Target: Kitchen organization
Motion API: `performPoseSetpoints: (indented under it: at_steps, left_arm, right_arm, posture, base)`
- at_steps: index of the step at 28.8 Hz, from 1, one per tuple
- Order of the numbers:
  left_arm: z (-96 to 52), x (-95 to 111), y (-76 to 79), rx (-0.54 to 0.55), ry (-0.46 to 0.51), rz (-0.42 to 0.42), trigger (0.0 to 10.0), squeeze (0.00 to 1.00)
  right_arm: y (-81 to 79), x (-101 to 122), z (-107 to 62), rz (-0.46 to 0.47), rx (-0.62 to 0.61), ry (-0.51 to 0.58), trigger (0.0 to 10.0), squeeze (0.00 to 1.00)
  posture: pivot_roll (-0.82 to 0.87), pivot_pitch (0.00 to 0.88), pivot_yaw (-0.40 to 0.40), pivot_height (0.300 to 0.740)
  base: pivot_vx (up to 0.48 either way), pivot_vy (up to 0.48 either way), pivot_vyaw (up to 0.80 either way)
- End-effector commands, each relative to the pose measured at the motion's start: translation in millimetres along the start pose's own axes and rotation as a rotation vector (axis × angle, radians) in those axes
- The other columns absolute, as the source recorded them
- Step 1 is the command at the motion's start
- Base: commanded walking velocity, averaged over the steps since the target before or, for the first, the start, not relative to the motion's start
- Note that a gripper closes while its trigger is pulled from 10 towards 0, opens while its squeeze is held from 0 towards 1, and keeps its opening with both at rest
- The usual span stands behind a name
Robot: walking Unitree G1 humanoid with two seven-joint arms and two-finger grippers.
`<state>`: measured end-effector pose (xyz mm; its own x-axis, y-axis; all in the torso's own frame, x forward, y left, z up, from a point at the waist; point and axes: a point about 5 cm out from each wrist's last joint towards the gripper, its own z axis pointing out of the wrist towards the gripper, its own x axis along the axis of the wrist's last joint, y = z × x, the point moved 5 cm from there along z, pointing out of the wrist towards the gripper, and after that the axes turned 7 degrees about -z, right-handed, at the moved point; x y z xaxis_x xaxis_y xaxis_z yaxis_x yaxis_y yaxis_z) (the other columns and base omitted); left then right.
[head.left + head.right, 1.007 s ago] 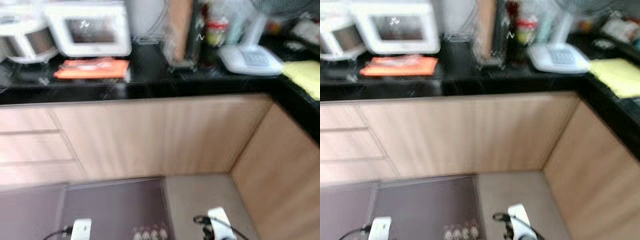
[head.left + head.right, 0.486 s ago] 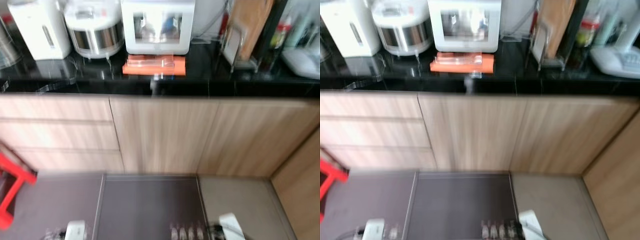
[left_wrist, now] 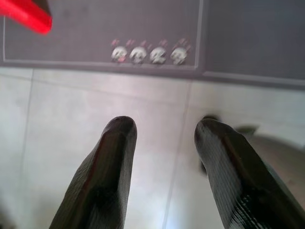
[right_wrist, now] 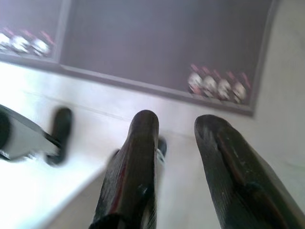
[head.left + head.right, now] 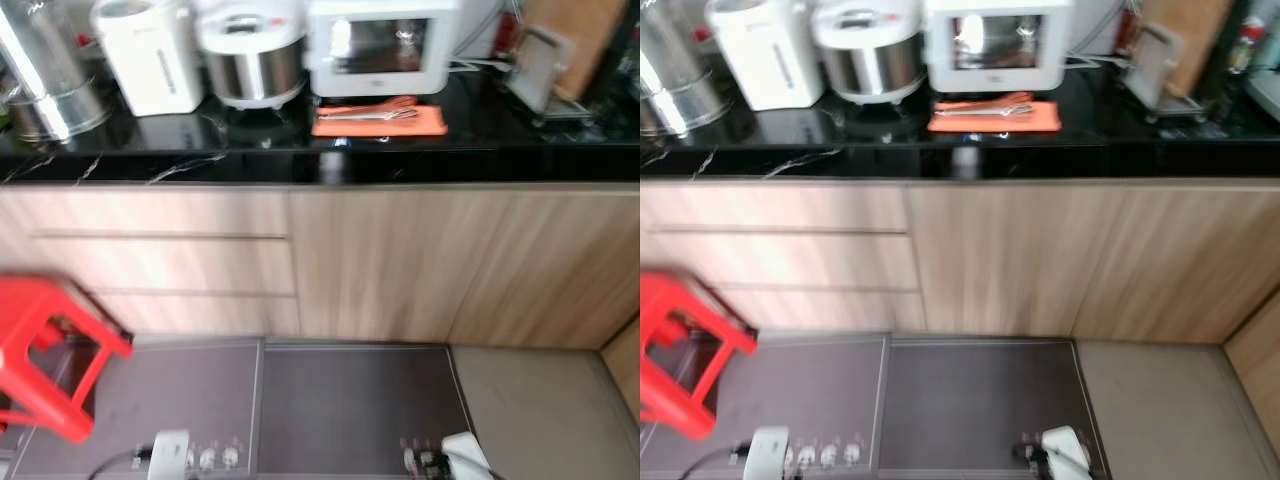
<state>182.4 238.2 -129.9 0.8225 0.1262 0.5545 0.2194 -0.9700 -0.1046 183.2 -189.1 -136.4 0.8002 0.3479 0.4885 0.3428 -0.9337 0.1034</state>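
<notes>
Nearest the camera, both arms are hung low and idle over the floor, as suits walking rather than handling. The left gripper point(image 3: 162, 126) is pointed down at pale tiles with its fingers point(image 3: 112, 157) held apart and nothing between them. The right gripper point(image 4: 174, 124) is likewise aimed at the floor beside the dark mat point(image 5: 350, 400), its fingers point(image 4: 138, 152) parted and empty. A red stool point(image 5: 50, 350) is seen on the left, near the drawers point(image 5: 160, 265). Farther off, the black countertop point(image 5: 200, 165) is reached only by sight. On it an orange cloth point(image 5: 378, 120) carrying metal utensils point(image 5: 370, 108) is laid just before the white oven point(image 5: 385, 45), presumably for drying or sorting. Beside it stand a rice cooker point(image 5: 252, 60) and a white kettle point(image 5: 150, 55). The utensils are judged the likely things to be organised.
</notes>
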Motion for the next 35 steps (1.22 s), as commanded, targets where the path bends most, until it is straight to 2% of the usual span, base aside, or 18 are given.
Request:
performPoseSetpoints:
  at_steps: [1,5,17,26,35]
  left_arm:
    - [1.2,9,5.8,-0.009,0.025,0.002,10.0,0.00]
    - [1.2,9,5.0,-0.008,0.027,0.005,10.0,0.00]
    - [0.7,7,9.3,-0.018,0.028,0.011,10.0,0.00]
    - [0.3,4,13.5,-0.028,0.024,0.032,10.0,0.00]
    - [0.3,4,15.8,-0.033,0.023,0.049,10.0,0.00]
  right_arm:
    - [7.3,-6,-2.1,-0.006,-0.016,-0.015,10.0,0.00]
    - [0.8,-1,0.1,-0.006,-0.012,-0.006,10.0,0.00]
    - [0.7,-2,0.1,-0.020,-0.018,-0.011,10.0,0.00]
    - [-21.9,20,7.1,-0.040,0.012,0.017,10.0,0.00]
    - [-24.4,23,7.5,-0.053,0.023,0.028,10.0,0.00]
  posture:
    - [-0.10,0.000,0.024,0.740]
    - [-0.09,0.000,0.022,0.740]
    - [-0.09,0.000,0.015,0.740]
    - [-0.09,0.000,0.017,0.740]
    - [-0.08,0.000,0.020,0.740]
  base:
    - [0.000,0.480,0.00]
    - [0.000,0.480,0.00]
    - [0.000,0.480,0.00]
    - [0.000,0.480,0.00]
    - [0.000,0.480,0.00]
